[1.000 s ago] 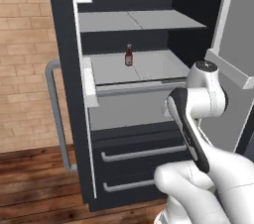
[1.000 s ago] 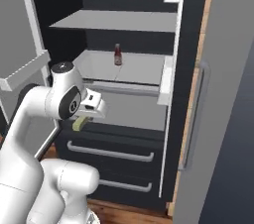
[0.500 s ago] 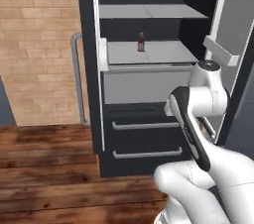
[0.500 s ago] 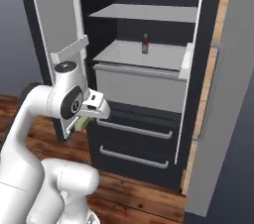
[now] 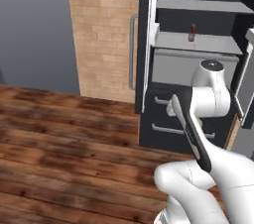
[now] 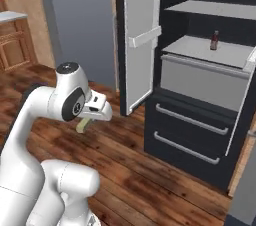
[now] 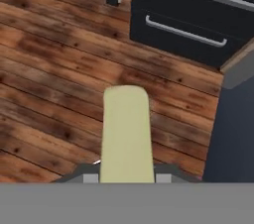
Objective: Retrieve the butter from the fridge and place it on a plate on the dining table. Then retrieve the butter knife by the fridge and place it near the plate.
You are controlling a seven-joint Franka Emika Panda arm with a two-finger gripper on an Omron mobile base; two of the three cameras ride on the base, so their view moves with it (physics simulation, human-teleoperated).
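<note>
The gripper (image 7: pixel 126 173) is pinched on the butter (image 7: pixel 126 134), a pale-yellow stick that runs straight out from between the two finger tips in the hand view, with the brown wood-plank floor (image 7: pixel 54 69) below it. From the right base view the same stick pokes down as a small yellowish end (image 6: pixel 83 125) under the white hand, held up in the air above the floor and well apart from the fridge (image 6: pixel 192 135). The fridge is matte black and stands open: its left door (image 6: pixel 139 40) is swung out, showing pale inner shelves, and the right door's edge (image 5: pixel 245 82) shows in the left base view. Inside, a small red bottle with a red cap (image 5: pixel 192 32) stands upright on the grey shelf (image 5: pixel 196 43); any label on it is too small to read. Below the shelf, two black drawers with grey bar handles (image 6: pixel 187 118) are closed. A tan brick wall (image 5: pixel 101 29) lies just beside the fridge's left side, and a wooden cabinet (image 6: pixel 15 45) stands far off. No brand marks or writing can be read anywhere on the fridge.
</note>
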